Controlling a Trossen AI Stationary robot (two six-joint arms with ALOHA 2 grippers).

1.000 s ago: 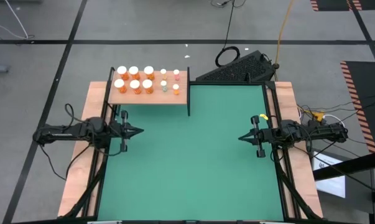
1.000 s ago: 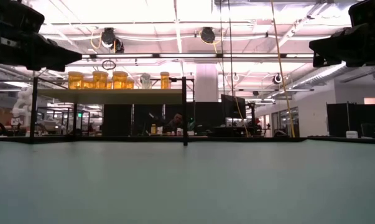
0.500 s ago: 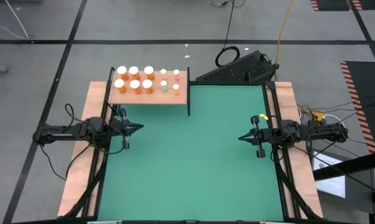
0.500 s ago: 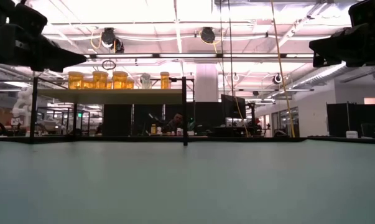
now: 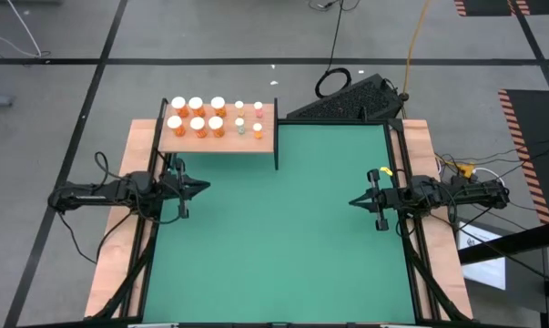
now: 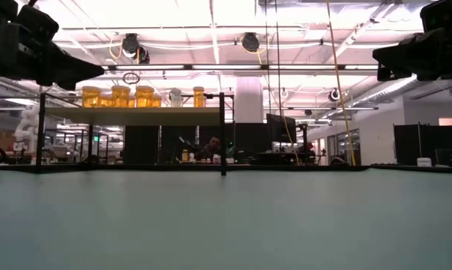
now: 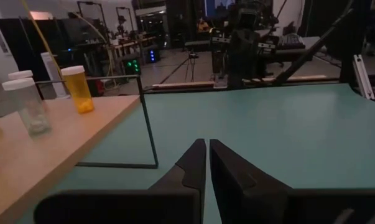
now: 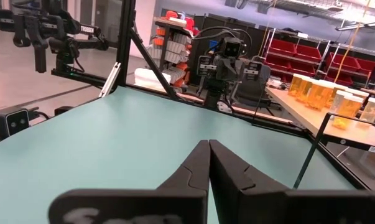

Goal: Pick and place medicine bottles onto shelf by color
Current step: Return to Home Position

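The shelf (image 5: 218, 135), a light wooden board with thin black posts, stands at the mat's far left corner. The medicine bottles stand upright on it on their bases: orange ones with white caps (image 5: 197, 115) to the left, much smaller ones (image 5: 249, 118) to the right. In the low view they show in a row (image 6: 121, 96) on the raised board (image 6: 132, 115). My left gripper (image 5: 206, 189) (image 7: 208, 142) hovers level and shut at the mat's left edge, nearer than the shelf. My right gripper (image 5: 352, 202) (image 8: 208, 142) hovers level and shut at the right edge. Neither holds anything.
The green mat (image 5: 279, 237) lies between the two grippers. A black post (image 5: 276, 137) marks the shelf's right near corner. A black keyboard-like object (image 5: 347, 100) and cables lie beyond the mat's far edge. Wooden table strips (image 5: 438, 246) flank the mat.
My left gripper has rolled a little about its own pointing line while staying in place at the mat's left edge. The bottles and the shelf have not moved.
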